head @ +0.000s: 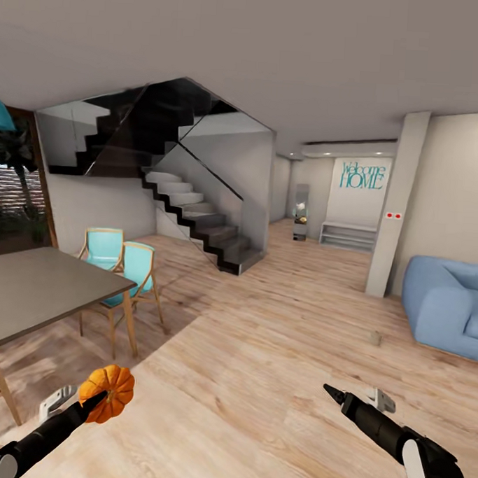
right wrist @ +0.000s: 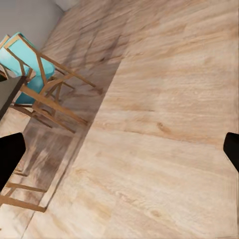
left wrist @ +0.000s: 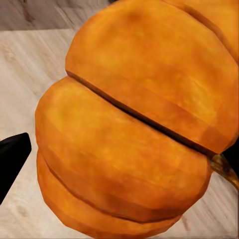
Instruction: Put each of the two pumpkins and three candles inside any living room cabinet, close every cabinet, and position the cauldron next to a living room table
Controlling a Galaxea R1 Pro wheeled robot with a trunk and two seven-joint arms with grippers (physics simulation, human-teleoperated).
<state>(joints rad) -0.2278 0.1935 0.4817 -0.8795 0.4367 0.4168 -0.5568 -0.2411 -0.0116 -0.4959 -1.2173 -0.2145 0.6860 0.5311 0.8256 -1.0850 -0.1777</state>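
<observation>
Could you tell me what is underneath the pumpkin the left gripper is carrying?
Under the pumpkin, held by the left gripper, only wooden floor shows. The floor directly beneath it is covered by the pumpkin itself.

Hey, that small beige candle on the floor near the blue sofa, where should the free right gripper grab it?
Judging from the head view, the candle stands upright and alone on the wood floor, apart from the sofa. Probably best to come down from above with the right gripper, fingers across its round side wall. It is too small to judge further.
</observation>
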